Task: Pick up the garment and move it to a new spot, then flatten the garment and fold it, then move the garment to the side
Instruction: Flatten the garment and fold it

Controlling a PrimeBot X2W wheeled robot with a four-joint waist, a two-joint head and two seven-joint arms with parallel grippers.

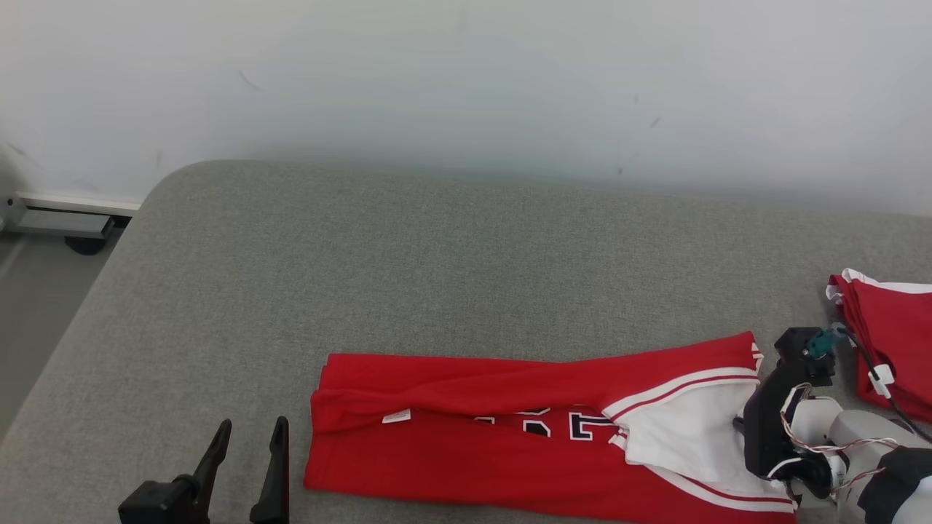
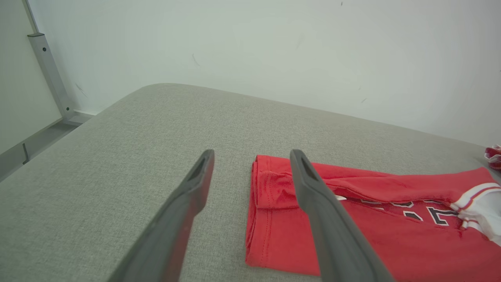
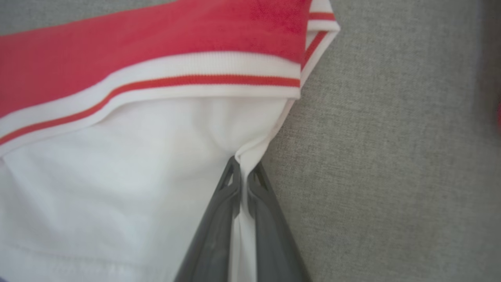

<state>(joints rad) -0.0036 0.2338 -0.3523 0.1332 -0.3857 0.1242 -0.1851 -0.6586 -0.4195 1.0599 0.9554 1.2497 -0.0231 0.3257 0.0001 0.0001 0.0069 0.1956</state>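
— Where is the red garment (image 1: 510, 451)?
— Folded into a long band on the grey padded surface (image 1: 466, 255), near its front edge, with the white part at the right end.
— And the right gripper (image 3: 243, 172)?
— It reaches in low from the right, fingers pinched tight on the white cloth's edge, fabric bunched between them.
— The left gripper (image 1: 252, 426)?
— Fingers spread, grasping nothing, pointing forward just left of the garment.
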